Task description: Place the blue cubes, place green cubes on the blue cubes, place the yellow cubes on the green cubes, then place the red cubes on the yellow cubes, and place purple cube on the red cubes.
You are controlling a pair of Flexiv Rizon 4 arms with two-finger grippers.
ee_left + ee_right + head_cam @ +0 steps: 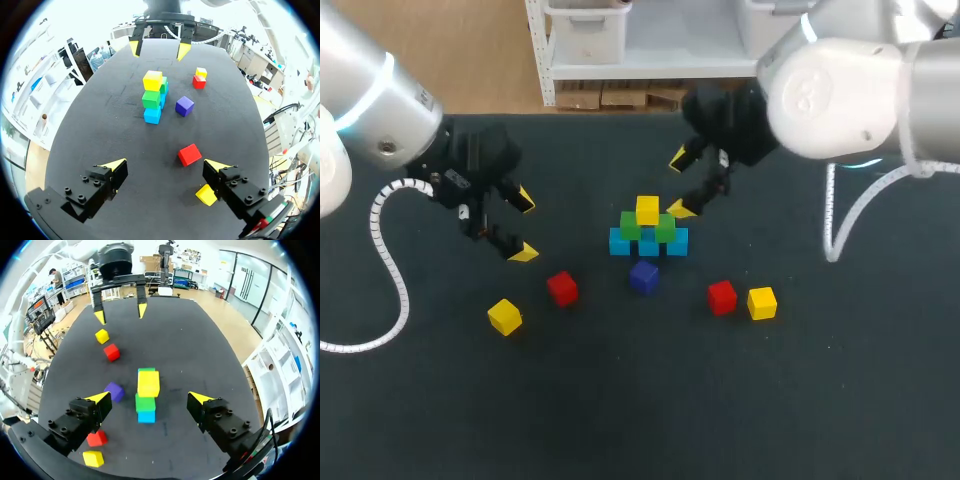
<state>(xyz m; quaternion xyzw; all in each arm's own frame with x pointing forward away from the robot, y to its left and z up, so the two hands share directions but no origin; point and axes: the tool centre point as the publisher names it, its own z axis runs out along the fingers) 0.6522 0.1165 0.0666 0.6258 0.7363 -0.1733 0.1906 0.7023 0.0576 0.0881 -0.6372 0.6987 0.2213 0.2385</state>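
Note:
A stepped stack stands mid-table: three blue cubes (648, 245) in a row, two green cubes (665, 228) on them, one yellow cube (647, 209) on the greens. My right gripper (679, 184) hovers open just behind and right of the stack; in its wrist view the yellow cube (148, 384) lies between the spread fingers of the right gripper (149, 398), untouched. My left gripper (523, 225) hangs open to the stack's left, and from the left gripper (166, 165) a red cube (189, 154) lies just ahead. A purple cube (643, 276) sits in front of the stack.
Loose on the dark table (620, 400): a red cube (561, 288) and a yellow cube (505, 316) at front left, another red cube (722, 296) and yellow cube (761, 302) at front right. The left arm's white cable (388, 260) loops over the table's left side.

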